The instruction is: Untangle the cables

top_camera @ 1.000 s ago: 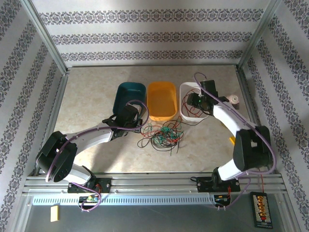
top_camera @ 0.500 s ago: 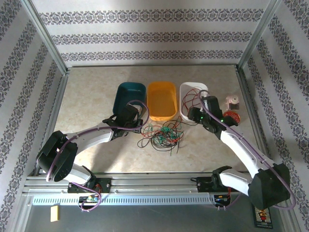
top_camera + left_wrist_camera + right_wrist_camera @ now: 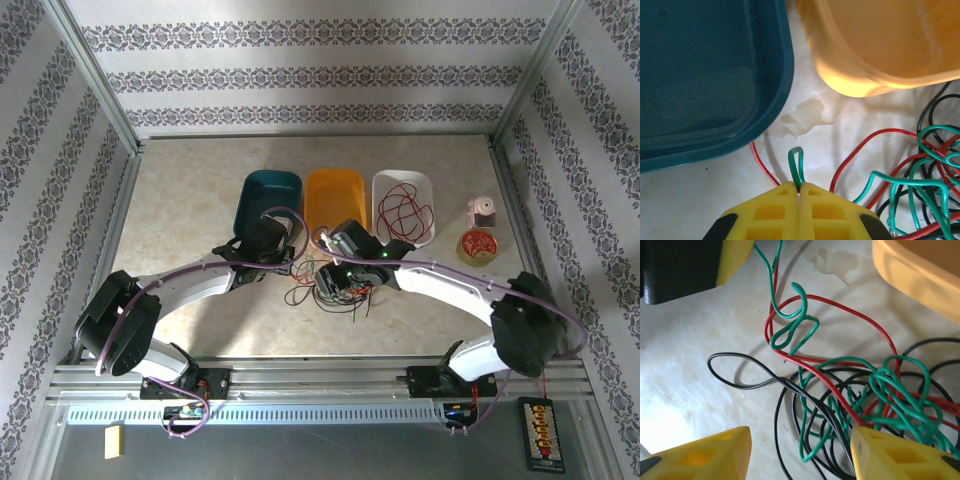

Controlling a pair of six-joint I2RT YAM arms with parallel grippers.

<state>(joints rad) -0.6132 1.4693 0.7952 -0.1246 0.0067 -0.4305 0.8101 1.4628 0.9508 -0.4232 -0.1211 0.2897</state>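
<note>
The table [image 3: 190, 190] holds a teal bin [image 3: 268, 195], an orange bin [image 3: 335, 200] and a white bin [image 3: 402, 174] with a red cable [image 3: 405, 212] inside. The tangled cables [image 3: 335, 283] lie just in front of the orange bin. The right gripper [image 3: 800, 440] gapes wide over them, and the left gripper [image 3: 799, 189] pinches a green loop.

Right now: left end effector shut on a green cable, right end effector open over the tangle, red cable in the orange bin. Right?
One error: the red cable lies in the white bin, not the orange bin, per the top external view. Rest holds: left end effector pinches a green cable, right end effector open over the tangle.
</note>
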